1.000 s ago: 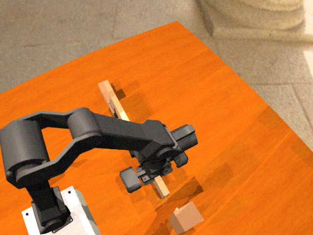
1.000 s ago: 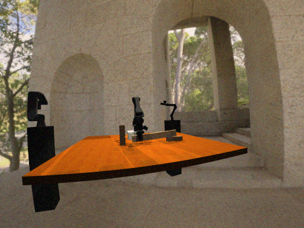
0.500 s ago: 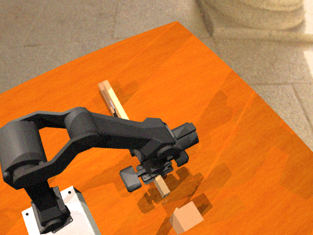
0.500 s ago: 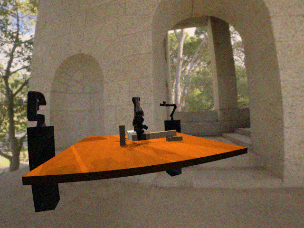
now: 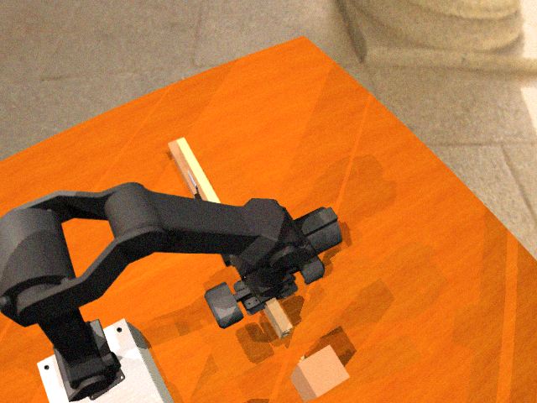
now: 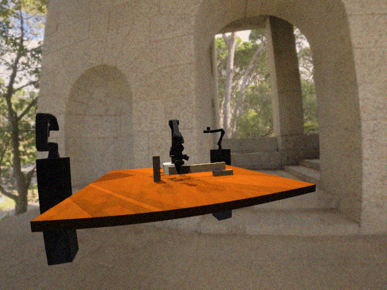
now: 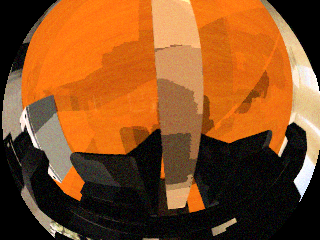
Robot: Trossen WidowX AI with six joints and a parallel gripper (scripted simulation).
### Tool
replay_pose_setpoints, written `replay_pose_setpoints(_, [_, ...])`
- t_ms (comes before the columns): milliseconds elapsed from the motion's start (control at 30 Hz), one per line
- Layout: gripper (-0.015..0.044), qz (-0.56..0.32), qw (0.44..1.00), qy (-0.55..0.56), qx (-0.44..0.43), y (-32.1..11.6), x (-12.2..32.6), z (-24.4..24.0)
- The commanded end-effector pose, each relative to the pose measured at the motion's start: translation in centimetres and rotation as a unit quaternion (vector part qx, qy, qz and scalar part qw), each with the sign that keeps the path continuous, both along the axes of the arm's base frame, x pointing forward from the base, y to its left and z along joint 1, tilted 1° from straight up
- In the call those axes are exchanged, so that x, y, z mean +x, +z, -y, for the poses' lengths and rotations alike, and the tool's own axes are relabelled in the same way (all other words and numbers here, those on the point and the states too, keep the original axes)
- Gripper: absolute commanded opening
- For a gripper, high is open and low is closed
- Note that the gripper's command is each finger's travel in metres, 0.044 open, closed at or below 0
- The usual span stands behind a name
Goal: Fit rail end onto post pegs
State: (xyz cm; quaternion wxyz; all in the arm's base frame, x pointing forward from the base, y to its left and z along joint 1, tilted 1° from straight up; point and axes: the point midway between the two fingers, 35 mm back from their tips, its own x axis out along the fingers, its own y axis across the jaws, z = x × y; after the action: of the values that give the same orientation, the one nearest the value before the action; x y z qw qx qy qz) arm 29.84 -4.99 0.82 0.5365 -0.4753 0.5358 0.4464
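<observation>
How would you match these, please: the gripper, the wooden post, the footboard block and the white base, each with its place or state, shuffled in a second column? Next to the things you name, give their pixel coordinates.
Column one
1. Gripper (image 5: 266, 300) (image 6: 182, 171) (image 7: 170, 132)
2. Wooden post (image 5: 321, 368) (image 6: 156, 168)
3. Footboard block (image 6: 222, 173)
4. White base (image 5: 130, 344) (image 6: 165, 170) (image 7: 54, 142)

Column two
A. Low, at the far end of the rail (image 5: 277, 318) (image 6: 203, 167) (image 7: 180, 107)
B. Beneath the arm's foot
C. Shut on the rail
D. Upright, past the rail's near end, with a gap between them

Right pairs: 1-C, 2-D, 3-A, 4-B
</observation>
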Motion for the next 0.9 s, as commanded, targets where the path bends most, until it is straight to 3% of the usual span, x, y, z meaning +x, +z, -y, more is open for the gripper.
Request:
replay_pose_setpoints(0, [0.0000, 0.010, 1.000, 0.000, 0.003, 0.72, 0.44, -0.08])
replay_pose_setpoints(867, [0.0000, 0.010, 1.000, 0.000, 0.003, 0.99, 0.39, -0.09])
